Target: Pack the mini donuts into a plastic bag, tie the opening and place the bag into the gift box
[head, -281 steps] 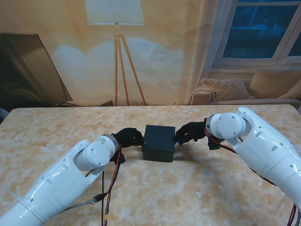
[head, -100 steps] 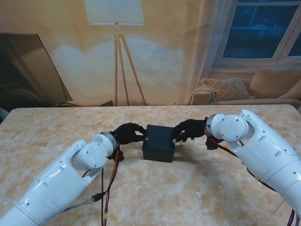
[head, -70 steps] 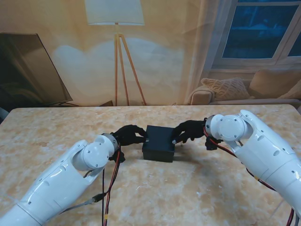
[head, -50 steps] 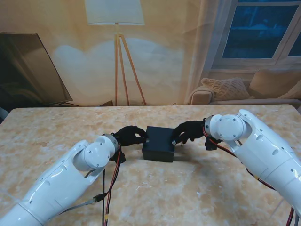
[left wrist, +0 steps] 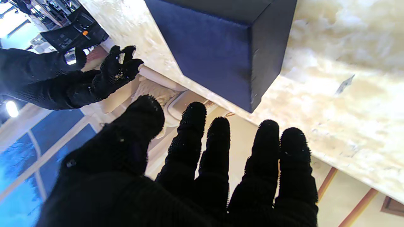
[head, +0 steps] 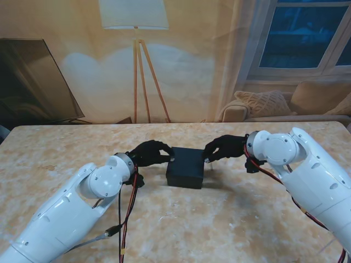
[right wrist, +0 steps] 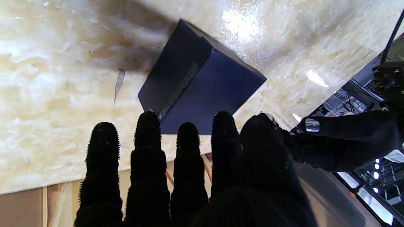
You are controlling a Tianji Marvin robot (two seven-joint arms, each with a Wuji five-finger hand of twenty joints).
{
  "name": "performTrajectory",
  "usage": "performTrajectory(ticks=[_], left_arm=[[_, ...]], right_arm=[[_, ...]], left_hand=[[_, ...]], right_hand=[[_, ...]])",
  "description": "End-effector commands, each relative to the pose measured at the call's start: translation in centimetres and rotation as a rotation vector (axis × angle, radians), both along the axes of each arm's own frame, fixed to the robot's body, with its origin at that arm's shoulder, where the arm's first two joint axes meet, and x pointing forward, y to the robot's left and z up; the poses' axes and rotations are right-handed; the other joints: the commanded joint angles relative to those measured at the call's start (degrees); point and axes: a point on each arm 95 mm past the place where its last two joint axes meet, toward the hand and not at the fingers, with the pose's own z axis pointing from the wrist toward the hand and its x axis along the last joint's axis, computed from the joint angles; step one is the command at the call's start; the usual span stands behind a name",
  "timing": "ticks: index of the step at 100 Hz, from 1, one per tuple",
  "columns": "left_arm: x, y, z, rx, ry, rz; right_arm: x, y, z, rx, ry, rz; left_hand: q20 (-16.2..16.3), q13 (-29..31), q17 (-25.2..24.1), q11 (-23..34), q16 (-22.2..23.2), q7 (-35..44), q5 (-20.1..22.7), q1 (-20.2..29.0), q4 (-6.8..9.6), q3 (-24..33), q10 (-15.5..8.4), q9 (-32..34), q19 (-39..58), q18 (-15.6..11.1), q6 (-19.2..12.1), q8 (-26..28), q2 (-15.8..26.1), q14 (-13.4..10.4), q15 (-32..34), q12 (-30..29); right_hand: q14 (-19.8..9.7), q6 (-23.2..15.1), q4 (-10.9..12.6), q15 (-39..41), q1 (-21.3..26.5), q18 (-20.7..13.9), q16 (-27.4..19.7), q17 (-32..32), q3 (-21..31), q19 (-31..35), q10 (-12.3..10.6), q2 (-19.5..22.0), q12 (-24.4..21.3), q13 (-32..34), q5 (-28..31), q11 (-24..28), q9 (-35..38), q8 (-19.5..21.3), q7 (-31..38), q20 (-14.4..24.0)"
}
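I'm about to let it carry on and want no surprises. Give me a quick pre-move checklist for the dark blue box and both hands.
1. Dark blue square gift box closed, lid seated: ok.
2. Box flat on the marbled beige table: ok.
3. Left hand free of the box, fingers spread, holding nothing: ok.
4. Right hand free of the box, holding nothing: ok.
5. Tied bag of donuts inside the box: cannot tell, lid hides it.
6. Small pale scrap on the table beside the box, clear of both hands: ok.

Stand camera looks down from above; both wrist cameras closely share the box (head: pixel 185 167).
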Motion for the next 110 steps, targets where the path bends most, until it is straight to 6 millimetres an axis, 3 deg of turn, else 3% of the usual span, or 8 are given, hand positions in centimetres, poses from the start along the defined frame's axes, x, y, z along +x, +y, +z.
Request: performTrajectory(ticks=[1, 20, 40, 59, 86, 110], left_arm=[[-0.7, 0.0, 0.5, 0.002, -0.019, -0.035], [-2.9, 0.5, -0.2, -0.025, -0.051, -0.062], [-5.1, 1.2, -1.5, -0.041, -0.085, -0.046], [-6.3, 1.1, -3.0, -0.066, -0.087, -0.008], [-6.8, 0.9, -4.7, -0.080, -0.065, 0.011], [-6.3, 1.0, -5.5, -0.085, -0.050, 0.029]], right_arm=[[-1.1, -0.2, -0.7, -0.001, 0.007, 0.010], [-3.6, -1.4, -1.8, 0.064, -0.058, -0.021], [-6.1, -2.2, -3.6, 0.147, -0.121, -0.035], [-7.9, -2.4, -5.7, 0.166, -0.134, -0.023], [-8.3, -2.9, -8.2, 0.182, -0.127, -0.065], [-8.3, -3.3, -8.9, 0.196, -0.148, -0.086]], left_hand=[[-1.21, -0.97, -0.75, 0.09, -0.93, 1.77, -1.33, 0.26, 0.92, -0.45, -0.63, -1.18, -0.86, -0.99, -1.47, 0.23, 2.18, -1.31, -1.27, -0.85], [-2.12, 0.31, 0.01, 0.38, -0.97, 2.07, -1.35, 1.11, 0.95, -0.75, 1.41, -0.12, -1.60, -2.04, -1.04, 0.19, 2.73, -1.56, -0.64, -0.75], [-2.91, 1.20, 0.57, 0.73, -0.84, 2.30, -1.02, 1.71, 1.02, -1.01, 1.68, 0.61, -1.58, -2.40, -0.73, 0.18, 3.05, -1.60, 0.06, -0.35], [-3.36, 1.47, 0.69, 1.05, -0.62, 2.63, -0.73, 1.98, 1.06, -0.98, 1.54, 0.99, -1.10, -2.29, -0.73, 0.28, 3.01, -1.63, 0.58, 0.00], [-3.74, 1.93, 0.94, 1.39, -0.57, 3.21, -0.30, 2.17, 1.04, -0.72, 1.29, 1.56, -0.71, -2.31, -0.77, 0.53, 2.86, -1.78, 0.78, 0.25], [-4.03, 2.11, 0.92, 1.55, -0.46, 3.71, -0.17, 2.25, 0.98, -0.38, 1.09, 1.64, -0.48, -2.26, -0.77, 0.73, 2.78, -1.87, 0.93, 0.36]], right_hand=[[0.00, -1.54, -0.80, -0.59, 1.78, -0.29, 0.22, -0.43, -0.93, -0.29, 0.64, -0.31, 1.45, -0.08, -0.67, 1.33, 1.69, 0.47, 1.39, 0.24], [-1.82, -1.39, -0.72, -0.56, 2.55, -1.87, -0.24, 0.89, -0.66, -0.89, 1.27, -0.79, 2.65, 1.23, 0.00, 2.52, 4.05, 0.22, 2.96, -0.52], [-3.03, -1.54, -0.77, -0.18, 3.51, -3.48, -0.94, 2.19, -0.45, -1.16, 1.44, -1.47, 3.58, 2.73, 0.42, 3.31, 5.57, -0.54, 5.38, -1.73], [-2.75, -1.80, -0.87, 0.65, 3.32, -2.78, -0.78, 2.59, -0.53, -0.57, 1.35, -1.34, 4.09, 3.28, 0.43, 4.02, 5.96, -1.06, 6.45, -2.03], [-2.19, -2.07, -0.90, 1.58, 3.23, -1.53, -0.22, 2.47, -0.60, 0.32, 1.81, -1.79, 4.60, 3.66, 0.85, 4.57, 6.51, -1.26, 7.50, -1.90], [-1.64, -2.08, -0.92, 1.82, 3.06, -0.69, 0.12, 2.10, -0.59, 0.66, 1.94, -1.79, 4.83, 3.55, 0.85, 4.58, 6.45, -1.62, 7.86, -1.76]])
